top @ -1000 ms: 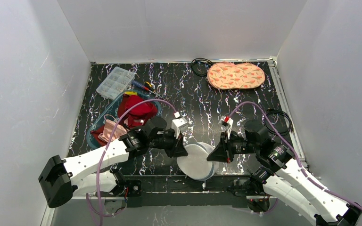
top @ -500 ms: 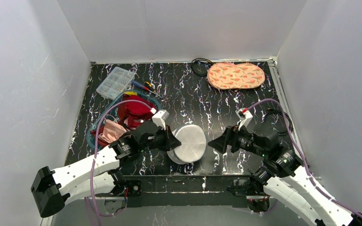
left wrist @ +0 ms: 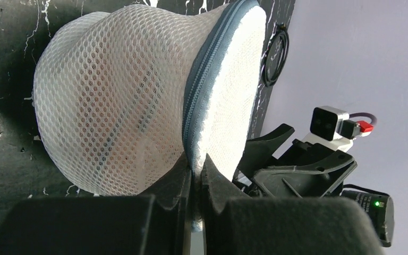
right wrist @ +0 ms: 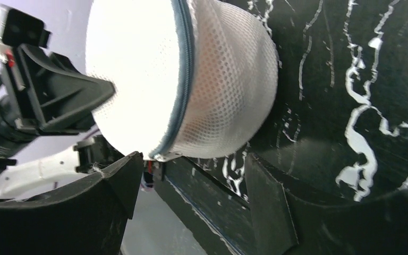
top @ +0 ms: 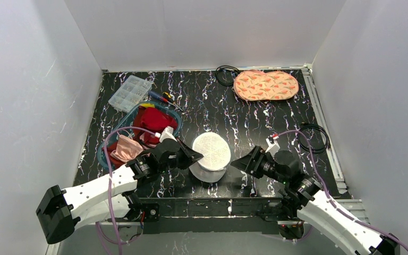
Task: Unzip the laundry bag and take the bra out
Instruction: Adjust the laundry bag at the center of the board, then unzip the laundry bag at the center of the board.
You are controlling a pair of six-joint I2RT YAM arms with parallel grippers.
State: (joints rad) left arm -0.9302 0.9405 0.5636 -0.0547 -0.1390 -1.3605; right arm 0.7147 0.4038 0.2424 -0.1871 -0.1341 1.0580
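Observation:
The laundry bag point(top: 211, 154), white mesh with a blue-grey zipper trim point(left wrist: 207, 69), is held tilted just above the table's front middle. My left gripper point(top: 194, 155) is shut on its rim; in the left wrist view the jaws point(left wrist: 196, 170) pinch the trim. Right of the bag, and apart from it, my right gripper point(top: 239, 163) is open. The right wrist view shows the bag point(right wrist: 223, 79) beyond the spread gripper point(right wrist: 194, 164), with a small metal zipper tab point(right wrist: 162, 156) at the rim's lower end. The bra is hidden.
A teal basket point(top: 177, 119) of red and pink clothes sits at the left. Behind it is a clear organiser box point(top: 130, 93). An orange patterned pad point(top: 265, 85) and a black cable coil point(top: 226, 74) lie at the back. Another cable point(top: 313, 135) lies at the right edge.
My right gripper let go of the bag, opened and moved lower. My left gripper carried the bag away from the near edge and turned its flat end upward.

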